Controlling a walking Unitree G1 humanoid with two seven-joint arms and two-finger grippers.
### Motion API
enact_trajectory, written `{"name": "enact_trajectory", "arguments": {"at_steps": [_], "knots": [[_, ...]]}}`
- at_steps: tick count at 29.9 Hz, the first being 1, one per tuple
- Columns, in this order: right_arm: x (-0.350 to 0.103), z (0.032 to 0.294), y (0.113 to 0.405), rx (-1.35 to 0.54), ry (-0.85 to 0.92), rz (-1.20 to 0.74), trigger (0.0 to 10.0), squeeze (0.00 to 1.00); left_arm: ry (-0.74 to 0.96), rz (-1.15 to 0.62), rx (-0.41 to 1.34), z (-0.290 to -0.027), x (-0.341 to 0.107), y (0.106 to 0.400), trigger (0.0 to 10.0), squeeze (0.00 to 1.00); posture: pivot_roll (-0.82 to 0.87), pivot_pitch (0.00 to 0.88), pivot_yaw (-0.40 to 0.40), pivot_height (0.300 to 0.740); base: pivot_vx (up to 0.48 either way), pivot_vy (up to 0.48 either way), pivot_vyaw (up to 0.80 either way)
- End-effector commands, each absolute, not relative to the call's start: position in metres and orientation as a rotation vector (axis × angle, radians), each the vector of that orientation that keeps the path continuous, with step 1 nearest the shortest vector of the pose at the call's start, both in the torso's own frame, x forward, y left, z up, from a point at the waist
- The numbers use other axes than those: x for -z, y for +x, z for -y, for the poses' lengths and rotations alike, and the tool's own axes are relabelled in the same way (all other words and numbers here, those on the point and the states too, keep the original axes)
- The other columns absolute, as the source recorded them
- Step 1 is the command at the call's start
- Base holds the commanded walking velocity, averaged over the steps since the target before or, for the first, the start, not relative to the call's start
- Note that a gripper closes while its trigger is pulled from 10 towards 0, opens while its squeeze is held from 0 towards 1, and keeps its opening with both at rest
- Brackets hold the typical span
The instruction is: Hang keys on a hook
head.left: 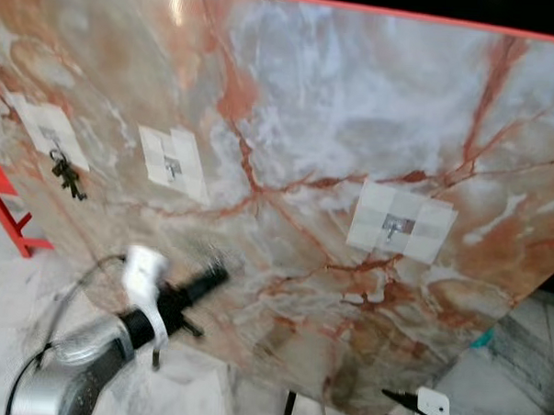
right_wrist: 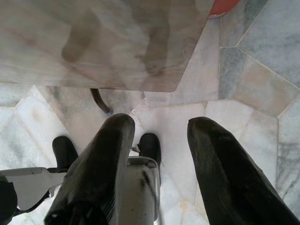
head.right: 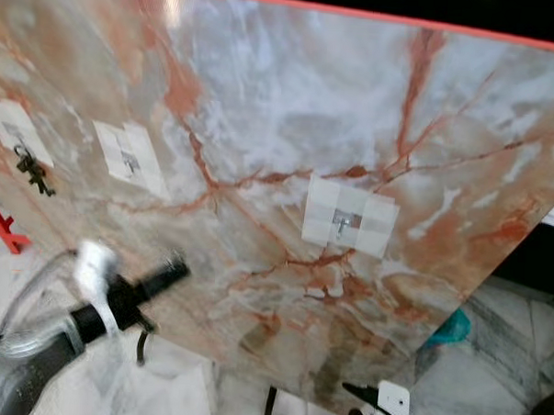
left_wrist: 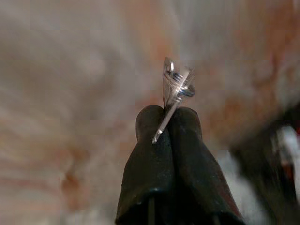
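In the left eye view, the left gripper reached toward the marble board, below the middle hook; another key bunch hung on the leftmost hook.

In the left wrist view, its jaws were clamped on the keys.

In the right wrist view, the right gripper hung over the floor, jaws apart.

- A big marble-patterned board leans tilted, veined in rust and grey, with a thin red edge along its top.
- Pale marble floor tiles lie below it — grey-streaked, cut in angled shapes.
- A red frame stands at the left, beside the board's edge.
- Something teal pokes out by the board's lower right corner — too blurred to name.
- A dark curved leg shows under the board's bottom edge.
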State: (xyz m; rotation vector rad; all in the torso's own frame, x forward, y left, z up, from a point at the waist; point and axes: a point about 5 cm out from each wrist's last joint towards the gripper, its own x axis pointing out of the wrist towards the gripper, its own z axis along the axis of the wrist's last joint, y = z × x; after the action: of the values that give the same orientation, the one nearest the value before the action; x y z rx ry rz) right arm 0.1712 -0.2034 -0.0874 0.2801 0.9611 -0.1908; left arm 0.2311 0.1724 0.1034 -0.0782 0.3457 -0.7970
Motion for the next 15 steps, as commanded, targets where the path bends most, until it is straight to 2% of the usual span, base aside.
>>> {"name": "enact_trajectory", "arguments": {"at_steps": [1, 4, 6, 7, 8, 9, 10, 11, 13, 15], "knots": [[0.089, 0.204, 0.168, 0.198, 0.281, -0.974, 10.0, 0.0, -0.024, -0.434, 0.88, -0.168, -0.096, 0.218, 10.0, 0.0, 0.13, 0.075, -0.032, 0.74, 0.0, 0.0, 0.0], [0.089, 0.204, 0.168, 0.196, 0.283, -0.973, 10.0, 0.0, 0.006, -0.572, 0.918, -0.173, -0.078, 0.202, 10.0, 0.0, 0.13, 0.075, -0.032, 0.74, 0.0, 0.0, 0.0], [0.089, 0.204, 0.168, 0.194, 0.283, -0.972, 10.0, 0.0, 0.31, -0.752, 0.862, -0.194, -0.047, 0.192, 10.0, 0.0, 0.13, 0.072, -0.032, 0.74, 0.0, 0.0, 0.0], [0.089, 0.204, 0.168, 0.194, 0.283, -0.972, 10.0, 0.0, 0.31, -0.752, 0.862, -0.194, -0.047, 0.192, 10.0, 0.0, 0.13, 0.072, -0.032, 0.74, 0.0, 0.0, 0.0], [0.089, 0.204, 0.169, 0.194, 0.282, -0.973, 10.0, 0.0, 0.438, -0.808, 0.823, -0.207, -0.037, 0.19, 10.0, 0.0, 0.13, 0.073, -0.032, 0.74, 0.0, 0.0, 0.0], [0.089, 0.204, 0.169, 0.193, 0.281, -0.973, 10.0, 0.0, 0.491, -0.821, 0.809, -0.213, -0.035, 0.19, 10.0, 0.0, 0.13, 0.073, -0.032, 0.74, 0.0, 0.0, 0.0], [0.089, 0.204, 0.169, 0.193, 0.281, -0.973, 10.0, 0.0, 0.491, -0.821, 0.809, -0.213, -0.035, 0.19, 10.0, 0.0, 0.13, 0.073, -0.032, 0.74, 0.0, 0.0, 0.0], [0.088, 0.204, 0.169, 0.192, 0.281, -0.973, 10.0, 0.0, 0.555, -0.773, 0.714, -0.221, -0.039, 0.202, 10.0, 0.0, 0.13, 0.072, -0.034, 0.74, 0.0, 0.0, 0.0], [0.088, 0.204, 0.169, 0.19, 0.279, -0.973, 10.0, 0.0, 0.588, -0.683, 0.639, -0.224, -0.047, 0.215, 10.0, 0.0, 0.13, 0.071, -0.033, 0.74, 0.0, 0.0, 0.0], [0.088, 0.204, 0.169, 0.19, 0.28, -0.973, 10.0, 0.0, 0.481, -0.583, 0.506, -0.225, -0.059, 0.231, 10.0, 0.0, 0.13, 0.071, -0.034, 0.74, 0.0, 0.0, 0.0]]}}
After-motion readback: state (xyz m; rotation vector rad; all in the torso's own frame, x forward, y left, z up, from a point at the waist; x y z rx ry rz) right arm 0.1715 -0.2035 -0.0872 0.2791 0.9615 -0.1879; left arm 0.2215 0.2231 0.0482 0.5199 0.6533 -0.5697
